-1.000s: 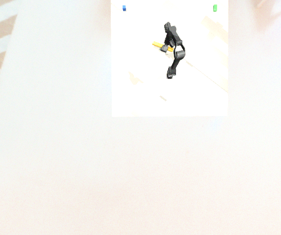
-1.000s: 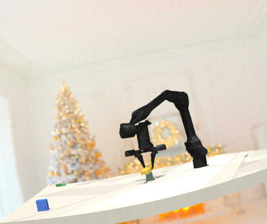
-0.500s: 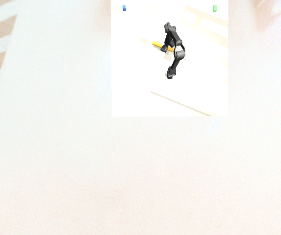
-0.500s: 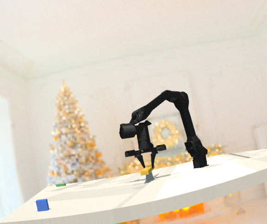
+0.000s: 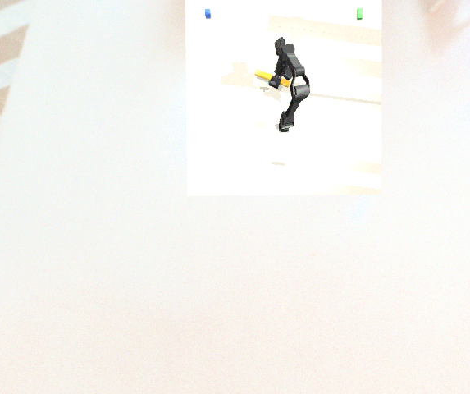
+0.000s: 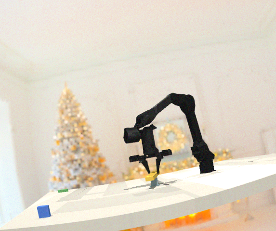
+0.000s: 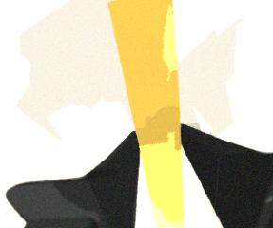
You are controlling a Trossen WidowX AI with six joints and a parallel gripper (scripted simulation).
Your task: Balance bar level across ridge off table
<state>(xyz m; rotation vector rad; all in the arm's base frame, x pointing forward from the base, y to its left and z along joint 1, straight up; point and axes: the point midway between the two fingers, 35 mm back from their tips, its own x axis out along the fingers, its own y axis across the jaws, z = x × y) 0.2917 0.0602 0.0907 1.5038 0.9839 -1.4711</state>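
The yellow bar (image 5: pixel 263 75) (image 6: pixel 151 176) (image 7: pixel 150 66) lies over the small grey-blue ridge (image 6: pixel 154 183), which stands on the table in the exterior view. My gripper (image 6: pixel 153 173) (image 7: pixel 159 131) points down and is shut on the bar, with one fingertip against each long side. In the exterior view the ridge is directly under the bar, and the bar's near end stands above the table. Whether the bar's underside touches the ridge cannot be told for sure. The ridge is hidden in the wrist view and cannot be made out in the top view.
A blue block (image 5: pixel 207 13) (image 6: pixel 44 211) stands near one far corner of the white table (image 5: pixel 226 169) (image 6: pixel 95 214). A green block (image 5: pixel 359 13) (image 6: pixel 62 190) lies near the other far corner. Both are well away from the bar. Shadows of the arm fall around the ridge.
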